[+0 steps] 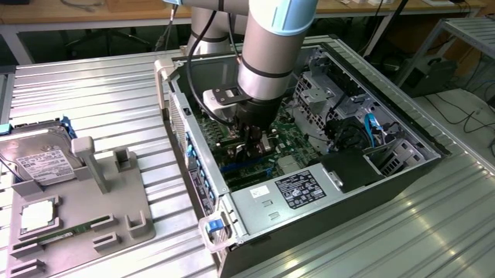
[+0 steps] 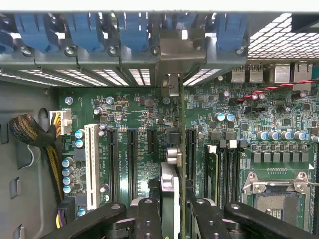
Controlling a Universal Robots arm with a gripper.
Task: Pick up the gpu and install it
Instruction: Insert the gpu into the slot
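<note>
Now mid-install, judging by position: gpu [image 2: 175, 184] held edge-on, upright, inside the open computer case [image 1: 402, 124], directly over the motherboard [image 2: 144, 124] among its expansion slots [image 2: 131, 164]. Gripper [image 2: 173, 219] partly closed, pinching the card between black fingers [image 2: 148, 219]. Calls for fine alignment with one slot, then straight downward pressure.

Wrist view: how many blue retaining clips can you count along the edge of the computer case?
6 blue clips, in one row above the motherboard: first, second, third, fourth, fifth partly behind a metal bracket, sixth. More may be hidden.
</note>
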